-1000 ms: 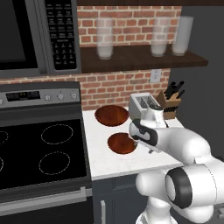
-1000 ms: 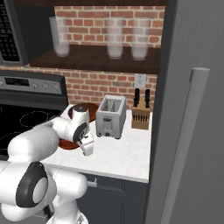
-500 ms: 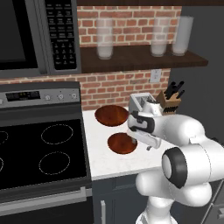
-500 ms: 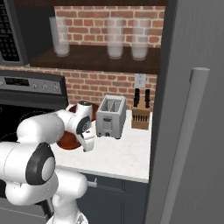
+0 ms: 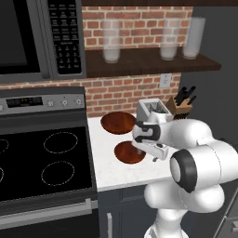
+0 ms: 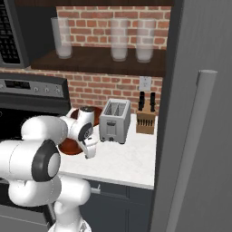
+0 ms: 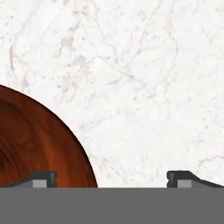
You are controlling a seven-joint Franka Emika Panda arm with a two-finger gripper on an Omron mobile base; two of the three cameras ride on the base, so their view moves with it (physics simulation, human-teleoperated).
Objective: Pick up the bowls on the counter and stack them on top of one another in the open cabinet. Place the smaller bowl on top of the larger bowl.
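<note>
Two reddish-brown bowls lie on the white counter [image 5: 107, 167]. The wider, larger bowl [image 5: 118, 122] is at the back near the brick wall. In front of it lies the smaller bowl [image 5: 129, 152], partly hidden behind my arm as a bowl [image 6: 68, 146] in the right base view. My gripper [image 5: 154, 155] [image 6: 90, 152] points down at the smaller bowl's right edge. In the hand view the gripper [image 7: 111, 179] is open, one fingertip [image 7: 43, 177] over the bowl [image 7: 39, 144] and the other over bare counter [image 7: 144, 87]. The open cabinet [image 5: 139, 62] is above.
A silver toaster [image 6: 114, 120] and a knife block [image 6: 146, 118] stand to the right of the bowls. Three glasses, such as one glass [image 5: 111, 42], stand on the cabinet shelf. The black stove top [image 5: 42, 162] lies to the left, and a tall grey door [image 6: 199, 136] stands at the right.
The hand has stayed over the front bowl's right edge, while the arm's elbow has risen and swung inward. The jaws stay open.
</note>
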